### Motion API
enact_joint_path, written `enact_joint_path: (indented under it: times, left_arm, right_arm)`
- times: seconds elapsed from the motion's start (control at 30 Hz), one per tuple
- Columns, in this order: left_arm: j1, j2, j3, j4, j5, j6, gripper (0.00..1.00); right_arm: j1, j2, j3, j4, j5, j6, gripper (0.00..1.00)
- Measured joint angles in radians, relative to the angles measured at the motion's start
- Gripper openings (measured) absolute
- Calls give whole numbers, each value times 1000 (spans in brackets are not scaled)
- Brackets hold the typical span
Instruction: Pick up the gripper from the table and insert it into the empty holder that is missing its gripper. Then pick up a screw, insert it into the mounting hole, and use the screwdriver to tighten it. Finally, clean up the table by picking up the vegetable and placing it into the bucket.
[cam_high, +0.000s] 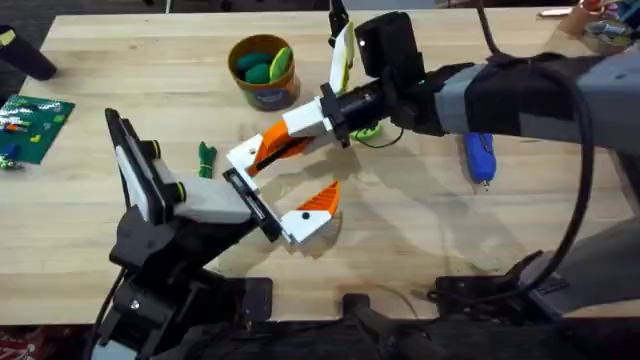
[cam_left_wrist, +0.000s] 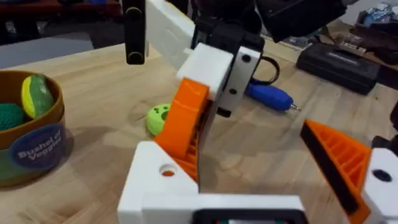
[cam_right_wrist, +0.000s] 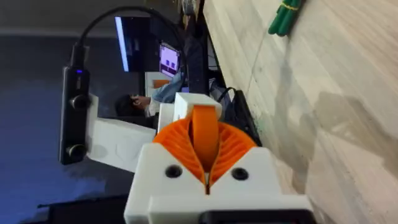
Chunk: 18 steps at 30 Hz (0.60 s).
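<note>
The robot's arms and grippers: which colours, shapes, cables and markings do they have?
The left arm is black with a pale grey link and yellow-green rings. The left gripper has a black rail, white brackets and an orange ribbed wedge with a black screw dot. The right arm is black and grey, with a black cable along it. The right gripper has white jaws with orange ribbed pads.

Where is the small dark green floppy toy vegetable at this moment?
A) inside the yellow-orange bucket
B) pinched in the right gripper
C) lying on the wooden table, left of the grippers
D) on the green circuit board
C: the small dark green floppy toy vegetable lies on the bare wooden table, apart from the round yellow-orange bucket and untouched by either gripper.
</note>
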Motion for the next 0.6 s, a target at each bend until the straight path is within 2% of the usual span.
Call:
enact_joint_path:
  times: [0.03,0.17,0.27,0.33,0.43,0.5,0.53,0.6]
  left_arm:
    - [0,0,0,0,-2,-1,984]
    - [2,1,0,0,-13,0,984]
    - [4,1,0,0,-15,2,984]
    - [4,1,0,0,-15,7,984]
    - [4,-1,0,2,-15,22,984]
    - [4,-2,0,2,-16,33,984]
    - [4,-2,0,2,-17,38,984]
    - [4,-2,0,2,-8,47,984]
  right_arm:
    - [1,0,0,0,4,2,31]
    - [6,0,-1,-4,37,5,226]
    - [7,0,-2,-6,50,6,310]
    - [7,0,-4,-9,55,5,401]
    - [6,3,-11,-17,64,7,641]
    - [5,11,-16,-22,69,4,893]
    - [3,17,-19,-23,70,4,967]
    - [-9,26,-22,-22,43,3,992]
